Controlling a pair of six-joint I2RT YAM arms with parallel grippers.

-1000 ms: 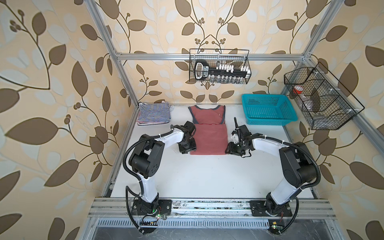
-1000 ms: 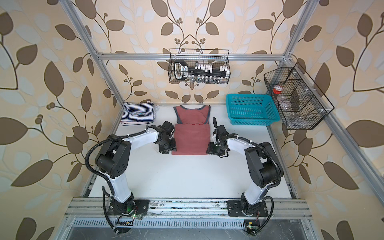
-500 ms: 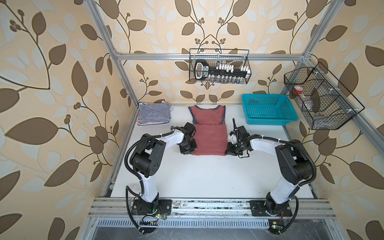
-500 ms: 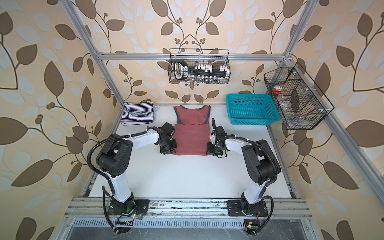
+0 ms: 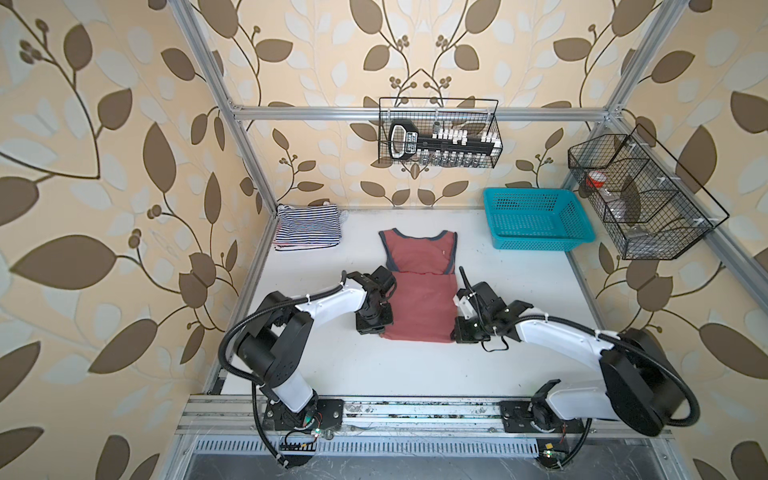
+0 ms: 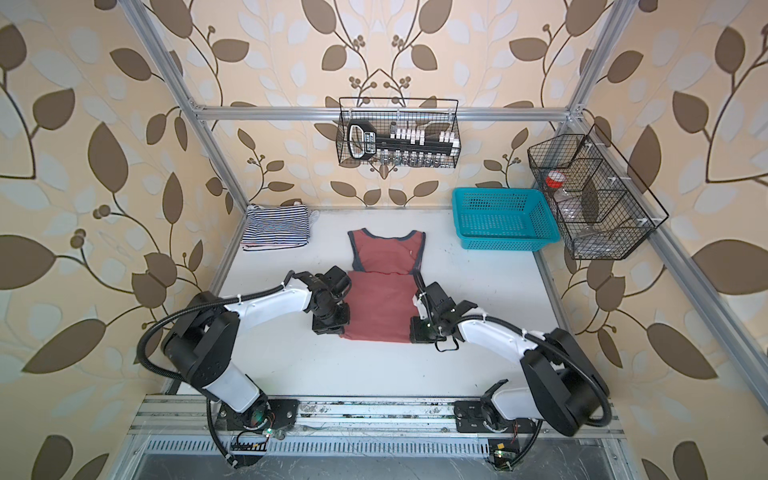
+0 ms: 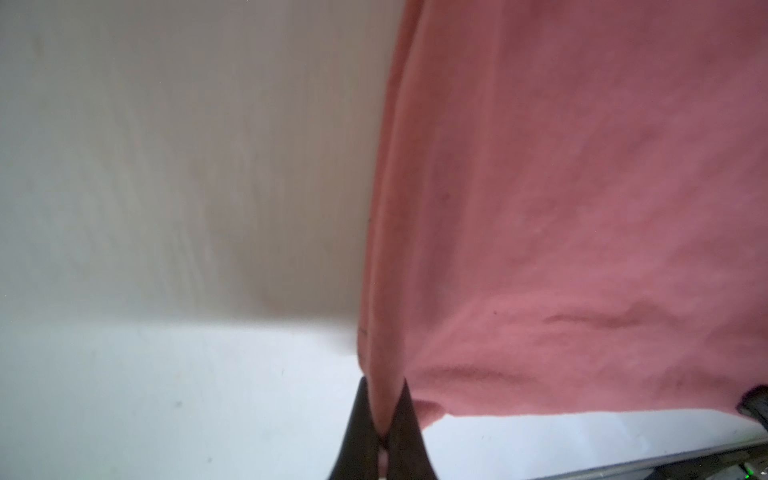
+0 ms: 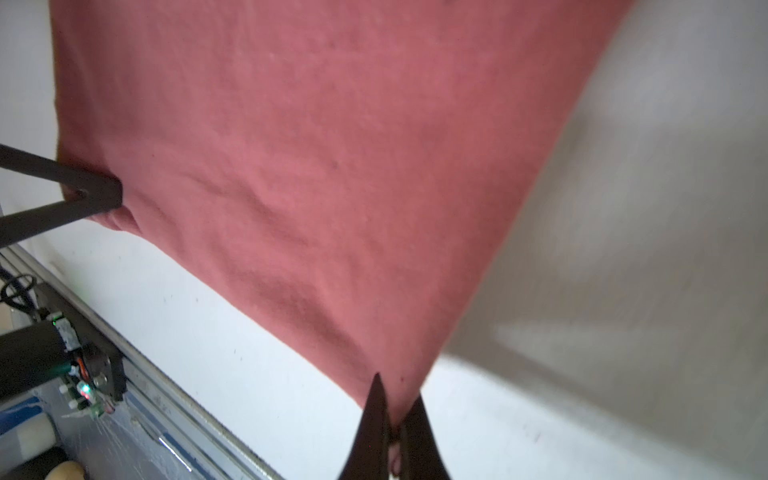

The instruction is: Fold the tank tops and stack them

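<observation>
The dusty red tank top [image 5: 419,303] [image 6: 380,305] lies flat in the middle of the white table [image 5: 415,365], neck toward the back wall, its lower part folded up. My left gripper [image 5: 383,331] [image 6: 340,330] is shut on the near left hem corner; the left wrist view shows red cloth [image 7: 582,208] pinched between the dark fingertips of the left gripper [image 7: 384,401]. My right gripper [image 5: 455,332] [image 6: 412,334] [image 8: 395,401] is shut on the near right hem corner. A folded navy-and-white striped tank top [image 5: 307,228] [image 6: 276,228] rests in the back left corner.
A turquoise basket [image 5: 536,226] stands at the back right. A black wire basket [image 5: 436,137] hangs on the back wall and another wire rack [image 5: 640,199] on the right frame. An aluminium rail [image 5: 415,411] runs along the front edge.
Both grippers went from partly open to shut on the red tank top's near hem corners. The arms drew the tank top toward the front edge.
</observation>
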